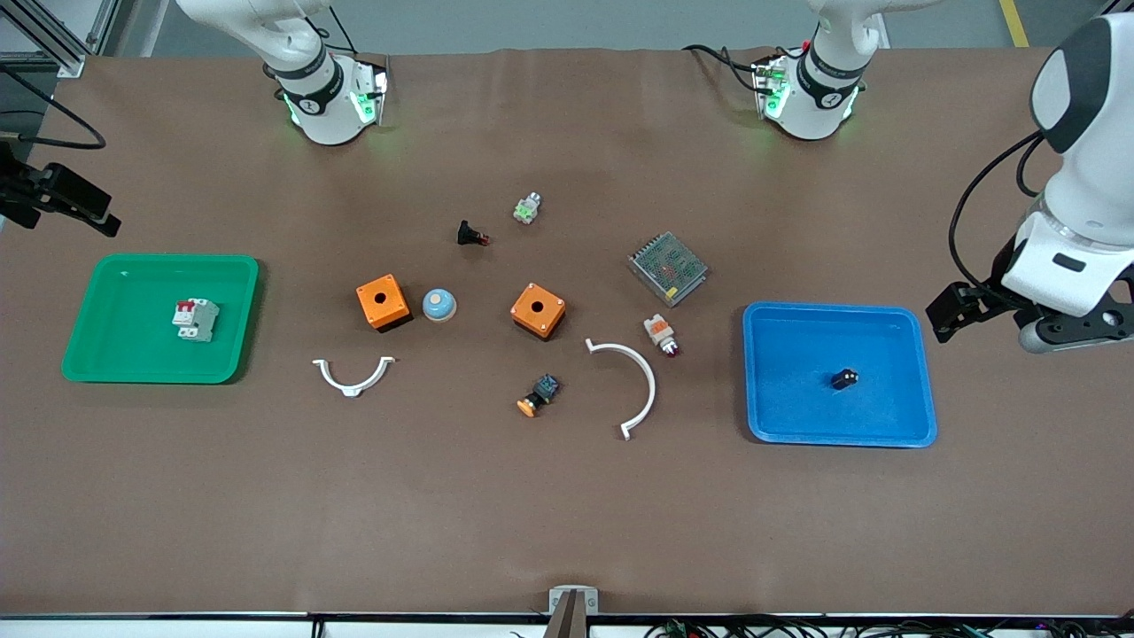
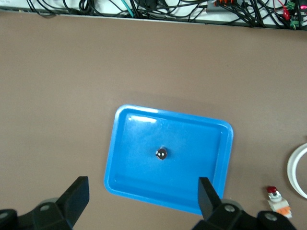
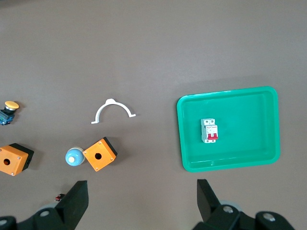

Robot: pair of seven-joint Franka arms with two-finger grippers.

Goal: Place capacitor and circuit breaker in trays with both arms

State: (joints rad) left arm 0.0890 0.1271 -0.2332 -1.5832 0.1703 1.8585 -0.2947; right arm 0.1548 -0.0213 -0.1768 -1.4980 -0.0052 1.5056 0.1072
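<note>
The capacitor, a tiny black cylinder, lies inside the blue tray; it also shows in the left wrist view in that tray. The white-grey circuit breaker with red levers lies inside the green tray; the right wrist view shows it in that tray. My left gripper is open and empty, raised beside the blue tray at the table's end. My right gripper is open and empty, raised over the table's edge beside the green tray.
Between the trays lie two orange boxes, a blue dome, two white arcs, a metal mesh box, a black flared part, a white-and-orange part and an orange-capped button.
</note>
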